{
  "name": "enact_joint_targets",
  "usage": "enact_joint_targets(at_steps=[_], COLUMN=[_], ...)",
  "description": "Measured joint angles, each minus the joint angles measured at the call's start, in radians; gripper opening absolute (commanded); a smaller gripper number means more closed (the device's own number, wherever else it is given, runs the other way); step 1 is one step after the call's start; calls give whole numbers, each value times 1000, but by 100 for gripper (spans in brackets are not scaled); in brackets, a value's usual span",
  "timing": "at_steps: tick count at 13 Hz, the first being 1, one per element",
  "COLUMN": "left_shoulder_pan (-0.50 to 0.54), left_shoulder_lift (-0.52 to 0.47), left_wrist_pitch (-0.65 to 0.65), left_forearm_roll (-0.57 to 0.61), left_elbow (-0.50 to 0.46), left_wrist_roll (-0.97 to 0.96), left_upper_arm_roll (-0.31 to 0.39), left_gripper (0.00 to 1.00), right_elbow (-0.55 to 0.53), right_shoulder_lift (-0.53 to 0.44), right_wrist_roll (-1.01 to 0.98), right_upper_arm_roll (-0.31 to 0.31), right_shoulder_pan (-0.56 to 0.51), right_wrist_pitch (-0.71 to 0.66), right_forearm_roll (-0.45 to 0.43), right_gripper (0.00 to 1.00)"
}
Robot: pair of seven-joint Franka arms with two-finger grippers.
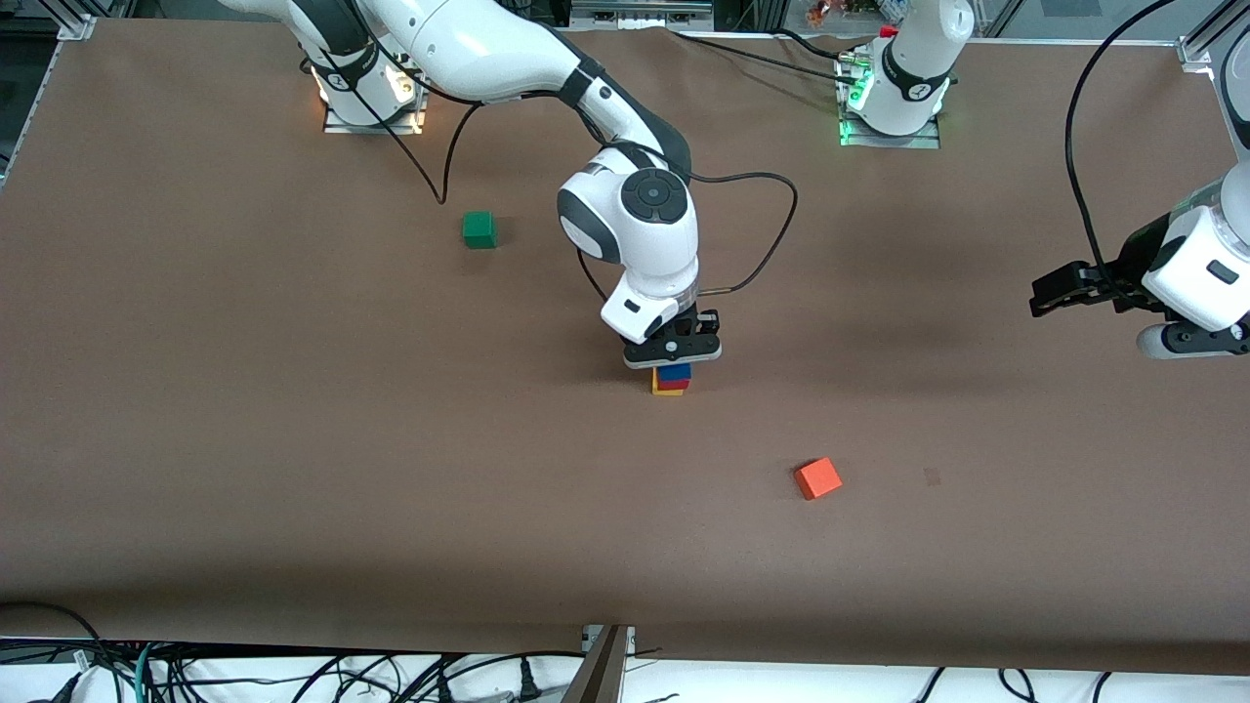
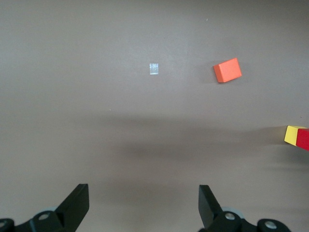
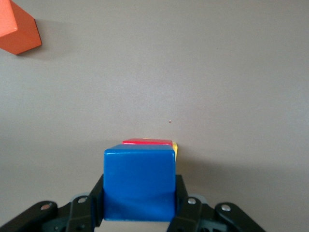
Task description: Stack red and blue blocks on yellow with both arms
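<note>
Front view: the right hand (image 1: 673, 363) is down over the stack in the middle of the bench (image 1: 293, 439), pinching the blue block (image 1: 674, 371). That block sits on the red block (image 1: 671, 384), which rests on the yellow block (image 1: 664, 391). The orange-red cube (image 1: 817, 478) lies nearer the camera than the stack, toward the left arm's end; the green cube (image 1: 479, 229) lies farther from the camera, toward the right arm's end. The left hand (image 1: 1060, 290) waits up in the air, well apart from the stack at its own end of the bench.

Left wrist view: the left hand (image 2: 144, 205) is spread wide and holds nothing, over bare bench. A corner of the yellow block (image 2: 291, 135) and red block (image 2: 303, 139) peeks in at the edge, the orange-red cube (image 2: 227, 70) also in sight.

Right wrist view: the black fingers (image 3: 94, 205) hug both sides of the blue block (image 3: 139, 182), with slivers of red (image 3: 147, 141) and yellow (image 3: 175, 149) showing just past it.

Looks like the final placement step. Next calls for a gentle release and a straight lift, without nudging the tower.
</note>
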Motion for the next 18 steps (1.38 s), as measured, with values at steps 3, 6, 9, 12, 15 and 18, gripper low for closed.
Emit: enact_joint_targets(at_steps=[3, 6, 9, 12, 15, 18], left_shoulder_pan=[0, 0, 7, 19, 25, 25], left_shoulder_lift=[1, 2, 2, 3, 6, 12], left_wrist_pitch=[0, 0, 0, 0, 0, 1], left_forearm_roll=[0, 0, 0, 0, -1, -8], left_elbow=[0, 0, 0, 1, 1, 2], left_wrist_roll=[0, 0, 0, 0, 0, 0], left_upper_arm_roll=[0, 0, 3, 5, 5, 4], left_gripper=[100, 100, 100, 100, 100, 100], right_elbow=[0, 2, 17, 50, 63, 56], right_shoulder_lift=[1, 1, 0, -33, -132, -237], right_wrist_roll=[0, 0, 0, 2, -2, -96], right_upper_arm_roll=[0, 0, 0, -3, -7, -9], right_shoulder_pan=[2, 2, 1, -17, -82, -177], right_wrist_pitch=[0, 0, -34, -120, -248, -407], right_forearm_roll=[0, 0, 0, 9, 82, 141], right_gripper=[99, 100, 100, 100, 100, 100])
